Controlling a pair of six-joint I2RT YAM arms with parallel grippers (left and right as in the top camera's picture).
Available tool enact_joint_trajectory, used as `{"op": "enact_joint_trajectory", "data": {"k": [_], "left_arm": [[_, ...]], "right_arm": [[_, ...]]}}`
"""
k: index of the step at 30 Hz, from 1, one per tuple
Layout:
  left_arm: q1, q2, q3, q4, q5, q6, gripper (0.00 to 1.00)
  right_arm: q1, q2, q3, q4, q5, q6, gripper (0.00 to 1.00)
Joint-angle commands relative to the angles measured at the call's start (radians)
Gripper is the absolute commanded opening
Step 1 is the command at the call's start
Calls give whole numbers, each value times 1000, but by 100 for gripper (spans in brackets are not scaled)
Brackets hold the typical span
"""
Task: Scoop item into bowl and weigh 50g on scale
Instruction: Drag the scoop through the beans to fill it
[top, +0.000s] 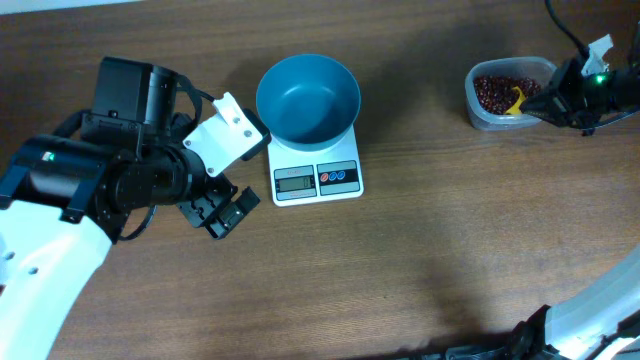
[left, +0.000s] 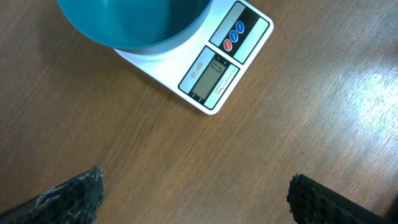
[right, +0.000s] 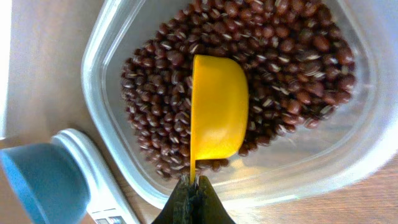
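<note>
Glossy red-brown beans (right: 280, 50) fill the clear tub (right: 102, 68); right fingers (right: 183, 205) pinch a yellow scoop (right: 217, 106), left fingers (left: 71, 196) spread.

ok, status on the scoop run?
Left gripper open, beside scale. Right gripper shut on yellow scoop, over beans in clear tub. Bowl empty on scale. Nothing between tub and bowl.
</note>
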Motion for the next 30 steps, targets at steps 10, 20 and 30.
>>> {"op": "enact_joint_trajectory", "data": {"k": [10,20,30], "left_arm": [[-3,-4,21,2,-3,12,99],[-2,-4,21,2,-3,12,99],[-5,-4,21,2,-3,12,99]], "right_arm": [[-103,29,-14,-19,-141,23,4],[-119,29,-14,-47,-252,-56,4],[-177,29,-14,-53,-254,-94,4]]}}
